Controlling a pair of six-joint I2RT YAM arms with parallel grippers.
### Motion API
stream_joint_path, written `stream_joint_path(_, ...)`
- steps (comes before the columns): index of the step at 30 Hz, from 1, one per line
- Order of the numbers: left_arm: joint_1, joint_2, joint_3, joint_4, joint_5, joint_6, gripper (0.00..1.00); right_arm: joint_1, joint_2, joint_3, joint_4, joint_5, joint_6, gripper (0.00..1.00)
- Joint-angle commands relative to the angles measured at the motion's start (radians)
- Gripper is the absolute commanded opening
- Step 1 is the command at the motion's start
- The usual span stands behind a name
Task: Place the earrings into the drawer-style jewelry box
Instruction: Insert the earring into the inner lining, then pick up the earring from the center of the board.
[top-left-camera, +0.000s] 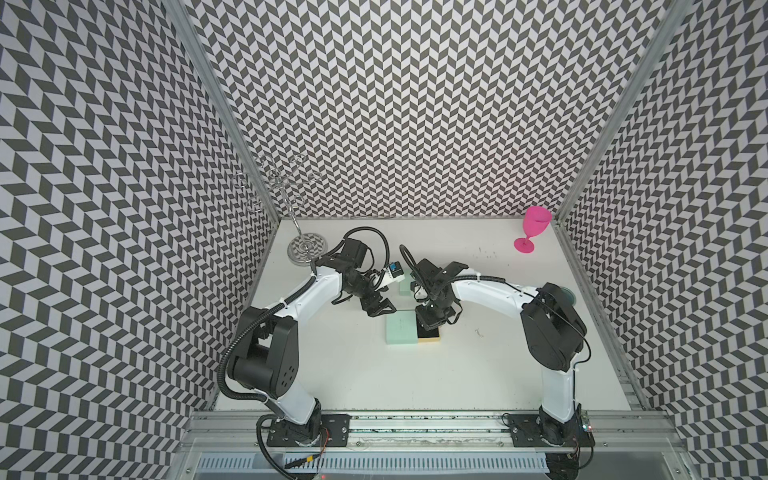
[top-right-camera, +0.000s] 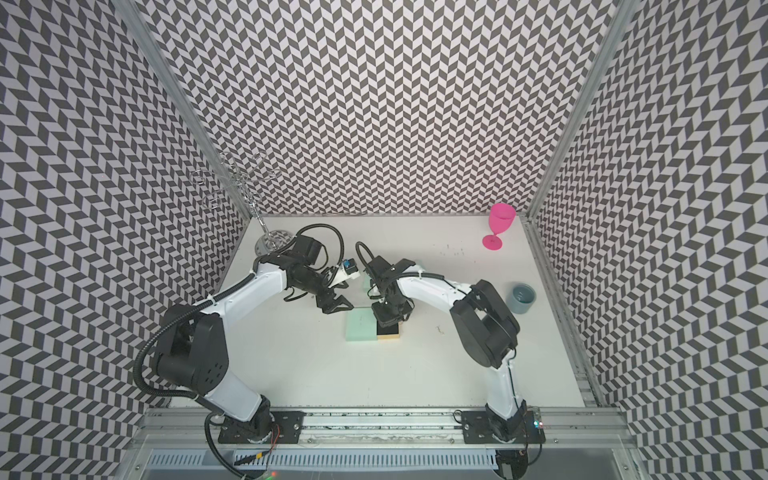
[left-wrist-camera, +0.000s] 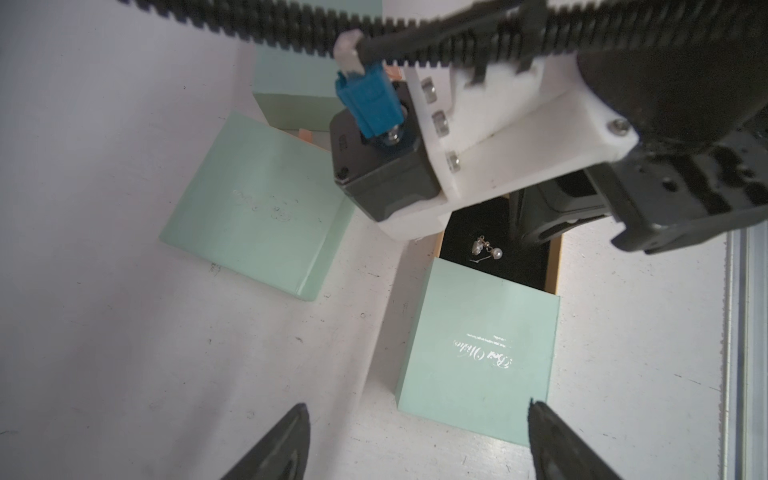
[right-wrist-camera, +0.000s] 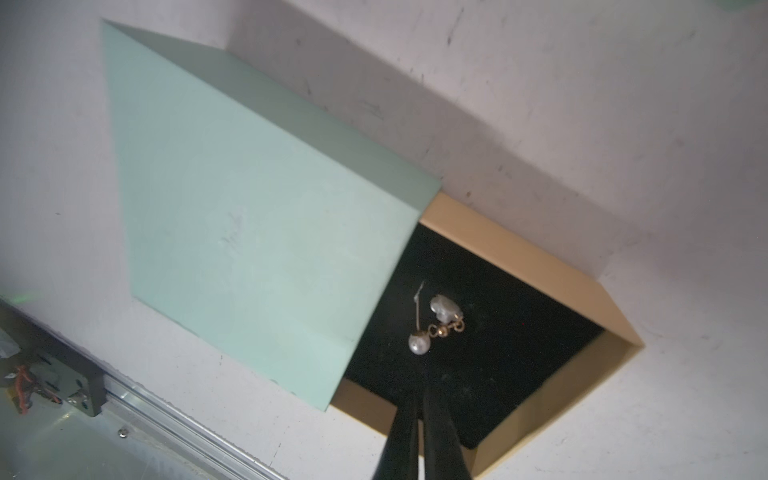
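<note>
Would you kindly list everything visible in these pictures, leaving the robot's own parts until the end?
jewelry box: one, mint green, table centre, drawer pulled out
drawer: one, tan walls with black lining, below the right gripper
earrings: at least two, silvery with pale beads, one in the drawer, one on the table right of the box
other boxes: two, mint green, beyond the jewelry box
goblet: one, pink, far right corner
cup: one, grey-blue, right edge
wire stand: one, silver, far left corner
table: one, white
left gripper: one, black, open, beside the box
right gripper: one, black, shut, over the drawer
</note>
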Motion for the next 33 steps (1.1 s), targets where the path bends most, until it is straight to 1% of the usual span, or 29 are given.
stream_joint_path(1,-0.008,-0.023,-0.016,-0.008,0.005,0.011,0.83,0.007,-0.001,-0.002,0.035,-0.027,0.000,0.08)
stream_joint_path(6,-0.015,-0.026,-0.027,-0.001,0.005,0.003,0.83,0.007,0.034,0.017,0.038,-0.026,-0.006,0.08)
stream_joint_path(13,-0.022,-0.027,-0.030,0.007,0.005,-0.004,0.83,0.007,0.032,0.078,0.028,0.034,-0.005,0.09)
stream_joint_path(17,-0.021,-0.023,-0.028,0.004,0.001,0.001,0.83,0.004,-0.012,0.114,0.011,0.101,0.010,0.12)
stream_joint_path(20,-0.021,-0.018,-0.028,0.001,-0.001,0.005,0.83,-0.015,-0.073,0.104,-0.008,0.153,0.026,0.14)
stream_joint_path(23,-0.019,-0.016,-0.027,0.001,-0.001,0.006,0.83,-0.052,-0.164,0.031,-0.029,0.204,0.045,0.16)
stream_joint_path(28,-0.013,-0.006,-0.008,-0.001,0.004,0.007,0.83,-0.175,-0.354,-0.189,-0.017,0.195,0.067,0.19)
stream_joint_path(31,-0.009,0.001,0.008,-0.003,0.005,0.006,0.83,-0.244,-0.402,-0.306,-0.036,0.170,0.056,0.19)
stream_joint_path(33,-0.008,0.003,0.015,-0.004,0.004,0.008,0.83,-0.253,-0.418,-0.372,-0.029,0.174,0.056,0.19)
